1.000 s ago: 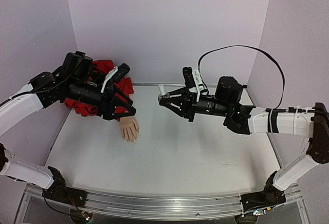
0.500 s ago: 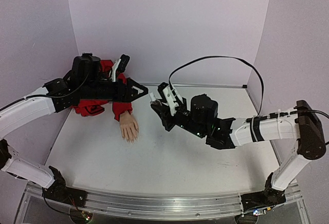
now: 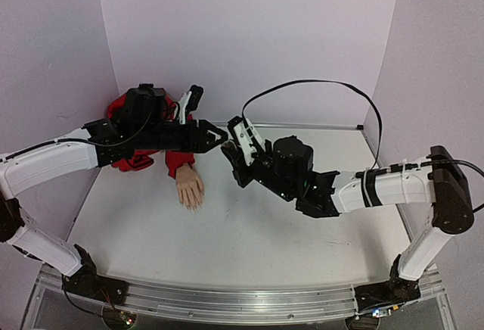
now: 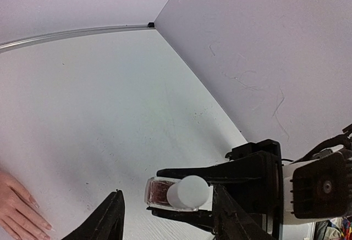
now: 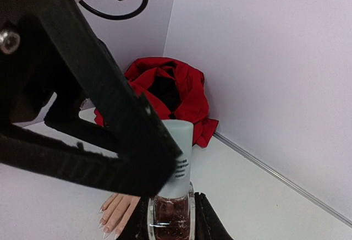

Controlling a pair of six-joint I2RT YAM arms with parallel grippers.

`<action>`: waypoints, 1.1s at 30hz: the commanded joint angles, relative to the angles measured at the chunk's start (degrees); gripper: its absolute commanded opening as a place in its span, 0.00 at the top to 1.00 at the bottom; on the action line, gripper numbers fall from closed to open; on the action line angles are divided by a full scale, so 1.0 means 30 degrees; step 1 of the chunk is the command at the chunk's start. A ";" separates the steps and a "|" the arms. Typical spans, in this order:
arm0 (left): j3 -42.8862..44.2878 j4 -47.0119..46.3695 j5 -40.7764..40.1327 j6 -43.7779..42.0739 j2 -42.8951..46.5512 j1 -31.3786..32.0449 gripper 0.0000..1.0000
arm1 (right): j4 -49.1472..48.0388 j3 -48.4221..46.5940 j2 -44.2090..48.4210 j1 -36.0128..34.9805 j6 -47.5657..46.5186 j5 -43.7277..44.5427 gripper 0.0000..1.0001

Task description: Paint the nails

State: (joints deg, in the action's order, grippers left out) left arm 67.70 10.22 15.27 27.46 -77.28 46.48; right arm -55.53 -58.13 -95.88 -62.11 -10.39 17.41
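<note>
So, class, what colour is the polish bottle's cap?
The cap is white, clearest in the left wrist view.

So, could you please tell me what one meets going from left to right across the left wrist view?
Mannequin hand at the left edge → polish bottle → right arm.

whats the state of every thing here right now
bottle, capped, gripped off the table
cap, on the bottle, between the left gripper's fingers
left gripper, open
right gripper, shut on the bottle
hand, lying palm down
nails, pale, no colour showing
sleeve, crumpled
</note>
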 commanded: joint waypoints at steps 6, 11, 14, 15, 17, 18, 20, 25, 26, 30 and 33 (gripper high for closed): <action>0.0815 -0.1640 -0.0695 -0.0362 -0.0605 0.0326 0.57 | -0.0917 -0.1161 -0.0090 -0.0212 -0.0196 0.0328 1.00; 0.0878 -0.1706 -0.0636 -0.0455 -0.0755 0.0382 0.63 | -0.0806 -0.1245 -0.0165 -0.0245 -0.0225 0.0216 1.00; 0.0712 -0.1735 -0.0921 -0.0495 -0.0576 0.0415 0.60 | -0.0768 -0.1221 -0.0129 -0.0271 -0.0229 0.0175 1.00; 0.0704 -0.1736 -0.1038 -0.0510 -0.0495 0.0419 0.59 | -0.0768 -0.1198 -0.0123 -0.0267 -0.0205 0.0133 1.00; 0.0636 -0.1762 -0.1346 -0.0539 -0.0288 0.0415 0.59 | -0.0769 -0.1190 -0.0121 -0.0259 -0.0170 0.0107 1.00; 0.0588 -0.1765 -0.1490 -0.0563 -0.0199 0.0415 0.61 | -0.0768 -0.1176 -0.0136 -0.0258 -0.0169 0.0110 1.00; 0.0577 -0.1786 -0.1556 -0.0606 -0.0141 0.0417 0.66 | -0.0766 -0.1162 -0.0159 -0.0300 -0.0140 0.0128 1.00; 0.0477 -0.1820 -0.1008 -0.0457 -0.0336 0.0487 0.78 | -0.0768 -0.1182 -0.0136 -0.0301 0.0026 0.0117 1.00; 0.0462 -0.1831 -0.0764 -0.0454 -0.0406 0.0519 0.81 | -0.0768 -0.1229 -0.0164 -0.0285 0.0098 0.0130 1.00; 0.0197 -0.1933 0.0388 -0.0774 -0.0474 0.0616 0.92 | -0.1001 -0.1229 -0.0090 -0.0296 0.0622 -0.0052 1.00; -0.0259 -0.1943 0.2453 -0.1869 -0.0437 0.0678 0.96 | -0.1032 -0.1191 0.0392 -0.0200 0.0710 -0.1307 1.00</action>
State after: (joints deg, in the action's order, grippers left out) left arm 67.68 7.81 13.78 25.08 -79.59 48.01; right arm -53.89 -58.78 -96.47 -62.48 -9.96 17.15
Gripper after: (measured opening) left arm 0.159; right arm 0.220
